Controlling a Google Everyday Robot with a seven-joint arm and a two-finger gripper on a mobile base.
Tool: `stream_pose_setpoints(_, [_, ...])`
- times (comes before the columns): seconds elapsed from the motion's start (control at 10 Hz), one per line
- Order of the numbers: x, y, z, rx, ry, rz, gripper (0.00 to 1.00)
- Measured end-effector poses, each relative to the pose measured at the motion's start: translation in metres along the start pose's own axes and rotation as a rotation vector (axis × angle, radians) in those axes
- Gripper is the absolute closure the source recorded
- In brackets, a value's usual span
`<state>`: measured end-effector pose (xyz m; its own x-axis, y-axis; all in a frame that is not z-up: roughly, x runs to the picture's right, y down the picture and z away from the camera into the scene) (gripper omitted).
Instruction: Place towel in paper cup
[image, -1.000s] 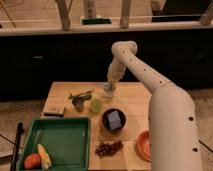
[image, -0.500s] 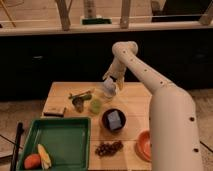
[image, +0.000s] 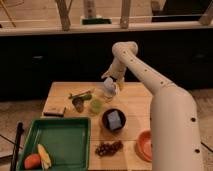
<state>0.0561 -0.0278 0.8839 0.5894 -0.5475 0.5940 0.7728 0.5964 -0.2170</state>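
Note:
My gripper (image: 109, 87) hangs over the middle of the wooden table (image: 131, 100), just above and to the right of a small yellow-green cup (image: 96, 105). A pale bluish-white shape sits at the gripper's tip; I cannot tell whether it is the towel or part of the gripper. A pale blue folded thing (image: 114, 120) lies in a black bowl (image: 106, 121) in front of the gripper. The arm reaches in from the right.
A metal cup (image: 78, 104) and a green vegetable (image: 83, 95) lie left of the cup. A brown block (image: 54, 111) is at the left edge. A green tray (image: 60, 137) holds an orange and a corn cob. Grapes (image: 108, 148) and an orange bowl (image: 144, 145) are at the front.
The gripper kept its height, staying above the cup. Nothing else on the table has moved.

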Motion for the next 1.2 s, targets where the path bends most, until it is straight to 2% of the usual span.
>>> stream_pose_setpoints(1.2, [0.0019, -0.0024, -0.0052, 0.006, 0.013, 0.023, 0.20])
